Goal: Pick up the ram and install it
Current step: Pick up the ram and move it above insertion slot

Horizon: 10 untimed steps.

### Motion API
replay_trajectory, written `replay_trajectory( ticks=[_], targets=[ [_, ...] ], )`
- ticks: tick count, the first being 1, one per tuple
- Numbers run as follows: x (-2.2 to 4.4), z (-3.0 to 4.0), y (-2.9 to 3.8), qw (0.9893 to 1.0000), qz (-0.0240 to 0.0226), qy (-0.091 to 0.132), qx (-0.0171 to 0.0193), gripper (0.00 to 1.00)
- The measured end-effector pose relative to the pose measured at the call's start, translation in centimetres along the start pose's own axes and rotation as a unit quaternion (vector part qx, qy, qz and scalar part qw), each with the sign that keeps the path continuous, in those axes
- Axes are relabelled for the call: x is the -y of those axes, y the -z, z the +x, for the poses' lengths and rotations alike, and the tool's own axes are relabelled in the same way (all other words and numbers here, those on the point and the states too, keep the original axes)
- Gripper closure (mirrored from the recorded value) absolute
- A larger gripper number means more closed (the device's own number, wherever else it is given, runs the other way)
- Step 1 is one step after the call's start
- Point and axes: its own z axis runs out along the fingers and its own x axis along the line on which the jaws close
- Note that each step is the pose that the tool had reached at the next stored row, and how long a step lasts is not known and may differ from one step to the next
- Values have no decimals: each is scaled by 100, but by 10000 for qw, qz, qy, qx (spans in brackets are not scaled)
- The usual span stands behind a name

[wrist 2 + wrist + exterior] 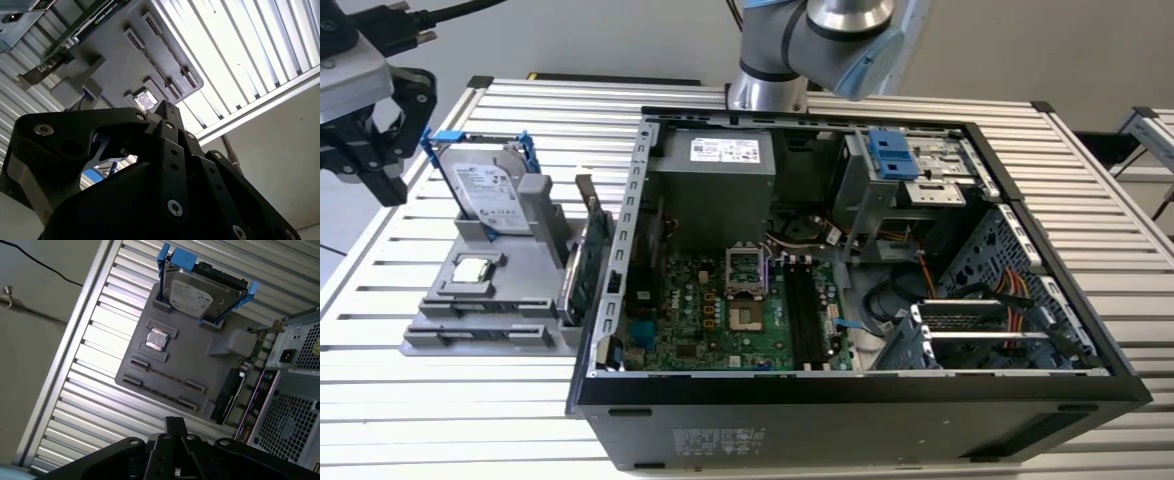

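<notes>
The gripper (175, 421), fingers together and holding nothing, hangs near the gray tray (200, 360); the ram (165, 376) stands on edge in the tray's slots, untouched.

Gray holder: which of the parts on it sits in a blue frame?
The silver hard drive, standing upright on the gray holder. The small square chip lies flat and bare; the green card stands on edge, frameless.

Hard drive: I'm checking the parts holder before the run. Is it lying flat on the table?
No, the hard drive stands upright in its blue frame, slotted into the grey holder.
</notes>
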Motion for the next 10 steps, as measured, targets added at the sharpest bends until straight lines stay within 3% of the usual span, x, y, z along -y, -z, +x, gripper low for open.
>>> replay_trajectory(
  ticks=[10],
  targets=[
    [-3,-1,0,9999,-2,165,-8,100]
  ],
)
